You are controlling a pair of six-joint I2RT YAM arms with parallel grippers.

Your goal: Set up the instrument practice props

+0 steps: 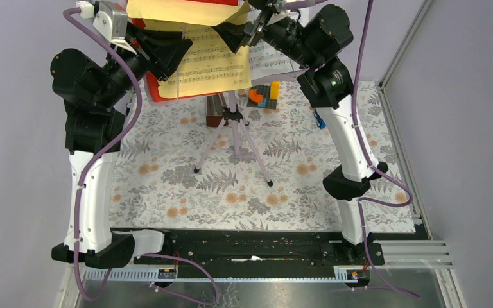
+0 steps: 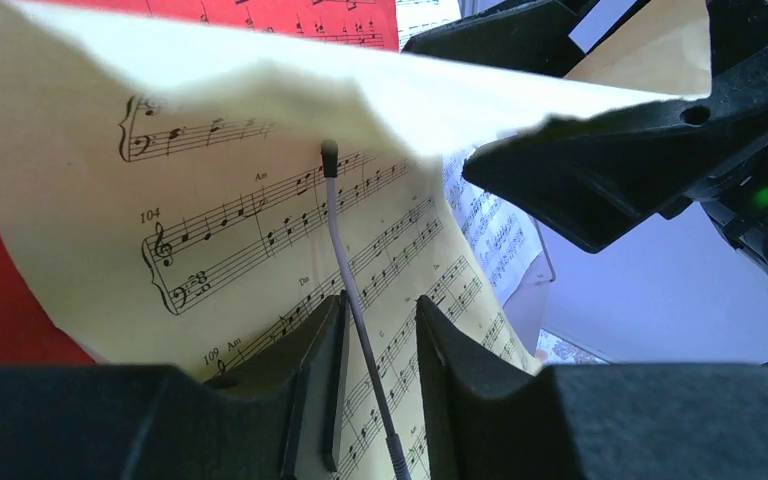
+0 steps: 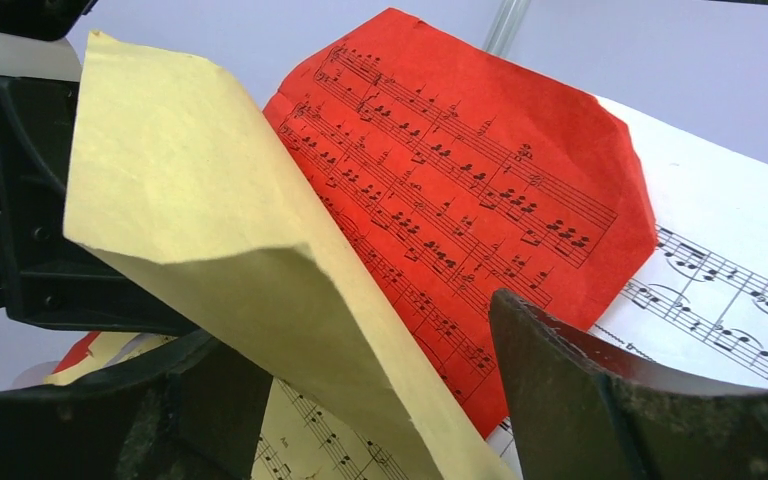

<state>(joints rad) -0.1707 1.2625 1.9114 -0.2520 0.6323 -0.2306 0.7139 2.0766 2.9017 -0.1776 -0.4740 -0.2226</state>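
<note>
The yellow sheet-music page [image 1: 212, 64] lies against the stand on the lilac tripod [image 1: 234, 138], with its top edge folded forward. The red page [image 1: 157, 93] sits behind it on the left and the white page [image 1: 273, 61] on the right. The pink panel is hidden behind the pages. My left gripper [image 1: 170, 58] is open at the yellow page [image 2: 260, 230]. A thin lilac retainer wire [image 2: 345, 270] runs between its fingers [image 2: 310, 370], unclamped. My right gripper [image 1: 241, 32] is wide open, with the folded yellow edge [image 3: 240, 250] between its jaws, over the red page [image 3: 460, 180] and the white page [image 3: 740, 240].
Orange-yellow toy blocks on a dark base [image 1: 264, 94] stand behind the tripod at the right. A brown open box sits by the tripod hub. A small blue object [image 1: 319, 120] lies beside the right arm. A floral cloth [image 1: 167, 179] covers the table.
</note>
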